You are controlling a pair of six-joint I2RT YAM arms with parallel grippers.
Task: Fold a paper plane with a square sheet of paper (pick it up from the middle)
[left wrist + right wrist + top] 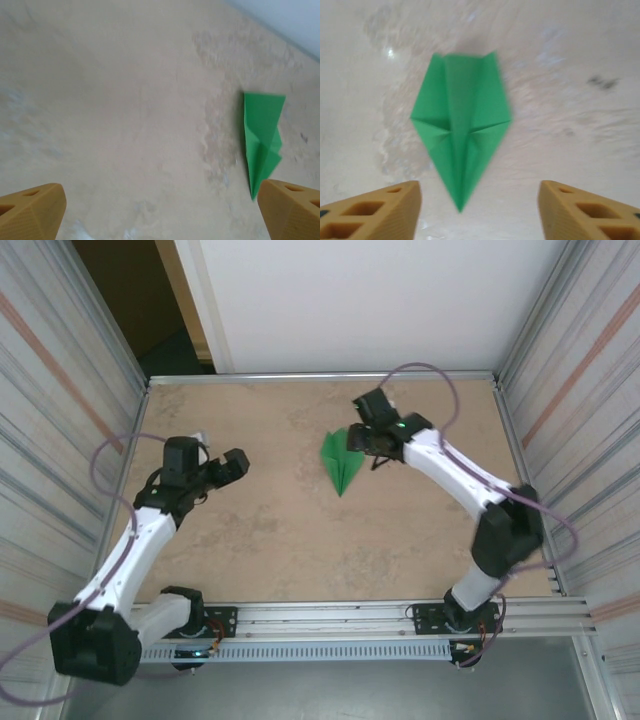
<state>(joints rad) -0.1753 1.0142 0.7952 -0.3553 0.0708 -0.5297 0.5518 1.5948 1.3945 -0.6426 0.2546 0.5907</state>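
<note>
The square sheet of paper lies folded as a bright green paper plane [340, 460] flat on the table, right of centre. In the right wrist view the plane [460, 129] shows a centre crease and layered flaps, its sharp tip pointing toward the gap between my fingers. My right gripper [480, 215] hovers open just beside the plane [358, 440], holding nothing. My left gripper [238, 465] is open over bare table well to the left. In the left wrist view the plane [262, 140] lies apart from that gripper [160, 215], just beyond the right fingertip [292, 210].
The beige marbled table [270, 530] is framed by a metal rail at the near edge [330, 620] and corrugated walls on both sides [60, 390]. A white panel [360, 300] closes the back.
</note>
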